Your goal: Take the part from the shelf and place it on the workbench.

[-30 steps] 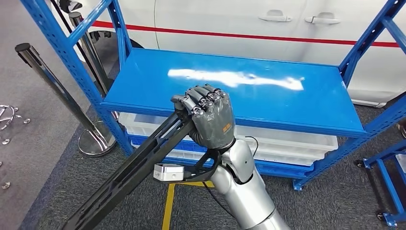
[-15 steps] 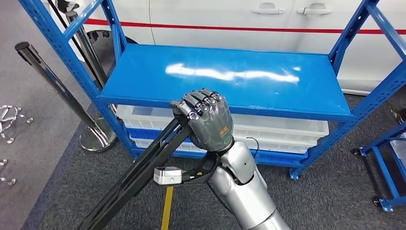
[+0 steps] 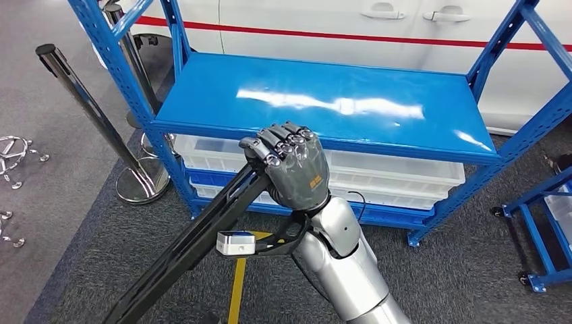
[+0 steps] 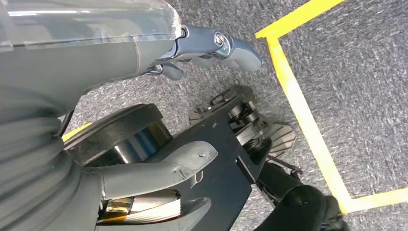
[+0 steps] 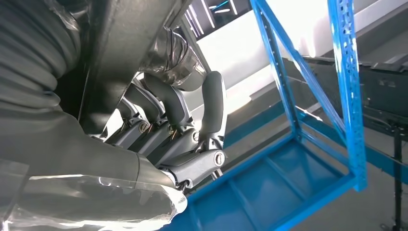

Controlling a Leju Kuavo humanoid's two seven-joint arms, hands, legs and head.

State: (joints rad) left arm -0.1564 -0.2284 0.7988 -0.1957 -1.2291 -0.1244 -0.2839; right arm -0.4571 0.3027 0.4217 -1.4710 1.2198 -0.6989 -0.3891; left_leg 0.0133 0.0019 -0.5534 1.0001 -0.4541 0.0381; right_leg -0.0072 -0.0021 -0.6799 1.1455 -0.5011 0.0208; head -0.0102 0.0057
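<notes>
We count one blue shelf rack (image 3: 324,108), several white bins (image 3: 405,179) under it, two chrome stanchion posts (image 3: 88,108), one long black part (image 3: 195,246), one yellow floor line (image 3: 236,290).

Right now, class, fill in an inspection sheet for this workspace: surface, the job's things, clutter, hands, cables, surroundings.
Surface: blue shelf top bare and glossy; workbench nothing seen.
Job's things: long black part off the shelf, slanting down toward the floor.
Clutter: white bins on the lower level.
Hands: right hand grips the part's upper end; left hand holds nothing, fingers apart, over the carpet.
Cables: thin black cable by the right wrist.
Surroundings: white vehicle, chrome posts, yellow floor tape, metal pieces on the floor.
</notes>
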